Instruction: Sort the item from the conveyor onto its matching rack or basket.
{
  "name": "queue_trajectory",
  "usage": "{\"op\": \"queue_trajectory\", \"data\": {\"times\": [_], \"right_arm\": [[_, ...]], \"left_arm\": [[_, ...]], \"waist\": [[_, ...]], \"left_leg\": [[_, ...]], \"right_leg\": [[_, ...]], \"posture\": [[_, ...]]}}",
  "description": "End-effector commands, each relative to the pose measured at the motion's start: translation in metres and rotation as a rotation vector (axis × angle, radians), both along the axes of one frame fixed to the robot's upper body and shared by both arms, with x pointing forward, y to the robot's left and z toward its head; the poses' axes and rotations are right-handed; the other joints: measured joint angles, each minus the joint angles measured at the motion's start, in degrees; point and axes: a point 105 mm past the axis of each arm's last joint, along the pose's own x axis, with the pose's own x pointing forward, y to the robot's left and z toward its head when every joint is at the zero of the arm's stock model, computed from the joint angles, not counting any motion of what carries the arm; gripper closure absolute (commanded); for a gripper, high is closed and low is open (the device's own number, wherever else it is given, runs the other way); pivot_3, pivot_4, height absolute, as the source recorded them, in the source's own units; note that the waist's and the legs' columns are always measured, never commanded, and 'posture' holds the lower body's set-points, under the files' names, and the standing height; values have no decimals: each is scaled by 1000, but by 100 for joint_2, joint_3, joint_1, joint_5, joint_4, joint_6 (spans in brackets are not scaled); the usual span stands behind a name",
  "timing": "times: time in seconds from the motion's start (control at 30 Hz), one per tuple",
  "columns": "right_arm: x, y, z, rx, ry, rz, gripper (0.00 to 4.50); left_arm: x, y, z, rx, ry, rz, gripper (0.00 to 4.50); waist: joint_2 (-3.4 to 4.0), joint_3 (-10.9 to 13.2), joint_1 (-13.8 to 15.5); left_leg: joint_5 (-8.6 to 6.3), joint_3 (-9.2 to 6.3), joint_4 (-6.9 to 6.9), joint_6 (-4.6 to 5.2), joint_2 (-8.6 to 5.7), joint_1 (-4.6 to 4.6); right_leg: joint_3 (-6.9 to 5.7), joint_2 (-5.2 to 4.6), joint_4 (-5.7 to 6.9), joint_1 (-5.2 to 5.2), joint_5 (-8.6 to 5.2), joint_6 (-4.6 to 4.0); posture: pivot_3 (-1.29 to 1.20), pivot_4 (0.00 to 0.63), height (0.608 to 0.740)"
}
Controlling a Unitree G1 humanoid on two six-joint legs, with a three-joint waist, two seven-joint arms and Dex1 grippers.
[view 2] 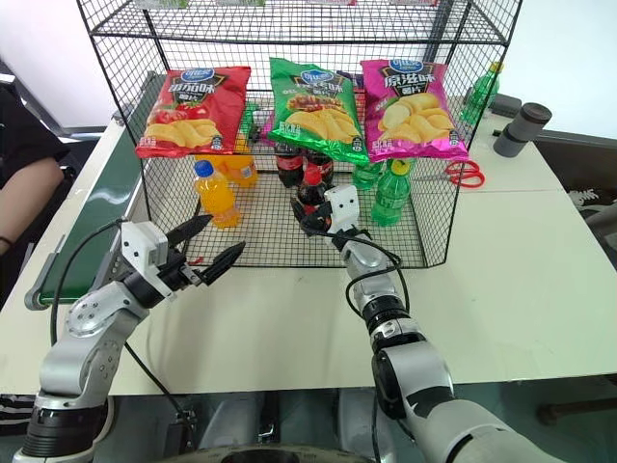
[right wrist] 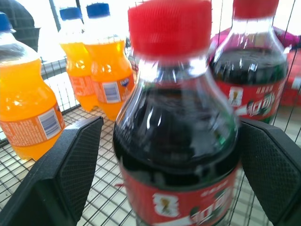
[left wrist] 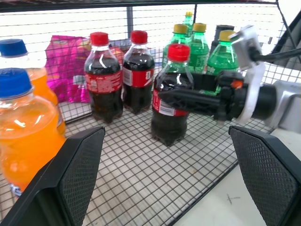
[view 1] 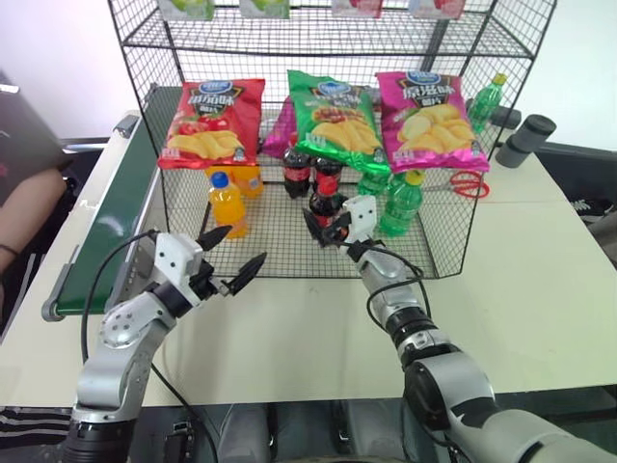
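The cola bottle, with its red cap and red label, stands upright on the mesh floor of the black wire rack, near the front edge. My right gripper reaches into the rack and is open, one finger on each side of the bottle. A small gap shows beside one finger. My left gripper hangs open and empty just in front of the rack, to the left of the bottle. The dark green conveyor runs along the table's left side.
In the rack, two more cola bottles stand behind, orange-drink bottles to the left and green bottles to the right. Three chip bags hang above. Red scissors and grey cylinders lie right. A person's arm rests far left.
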Motion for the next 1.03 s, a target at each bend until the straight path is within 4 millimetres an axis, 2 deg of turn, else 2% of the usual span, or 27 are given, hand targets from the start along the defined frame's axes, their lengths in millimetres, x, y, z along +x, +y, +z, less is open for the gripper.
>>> {"op": "queue_trajectory", "data": {"times": [0.03, 0.23, 0.5, 0.57, 0.73, 0.83, 1.03], "right_arm": [[-10, -17, 19, -17, -100, 27, 39], [-44, -46, 26, -104, -137, 119, 39], [-94, -131, 45, -214, -58, 70, 39], [-105, -145, 49, -211, -28, 64, 39], [-129, -167, 45, -238, 72, 70, 39], [-132, -171, 45, -241, 88, 55, 39], [-129, -167, 46, -237, 90, 52, 39]], "left_arm": [[-1, 0, 8, 7, -19, -2, 0], [1, 9, 3, 44, 11, 19, 0], [5, 44, 2, 119, 33, 86, 0], [5, 50, 2, 134, 33, 90, 0], [3, 60, -9, 148, 100, 80, 0], [3, 62, -10, 147, 109, 75, 0], [1, 65, -11, 146, 124, 52, 0]], "waist": [[0, 0, 0], [0, 0, 1], [3, 1, 37], [3, 0, 46], [4, 0, 50], [3, 0, 45], [3, 0, 58]], "left_leg": [[0, 0, 0, 0, -1, 0], [0, -1, -3, 0, -2, 0], [-1, -4, -3, 1, -1, 1], [-1, -3, -3, 1, -1, 3], [-1, -3, -5, 2, 0, 5], [-1, -2, -4, 2, -1, 5], [-1, -2, -4, 3, -1, 5]], "right_leg": [[0, -2, 0, 0, 0, 0], [0, -3, -2, 0, 0, 0], [-1, -3, -9, 6, -1, -1], [0, -4, -11, 8, -1, -2], [0, -3, -15, 11, -1, -2], [0, -3, -17, 12, -1, -3], [0, -2, -18, 12, -1, -2]], "posture": [[0, 150, 740], [0, 150, 740], [0, 150, 740], [0, 150, 740], [0, 150, 740], [0, 150, 740], [0, 150, 740]]}}
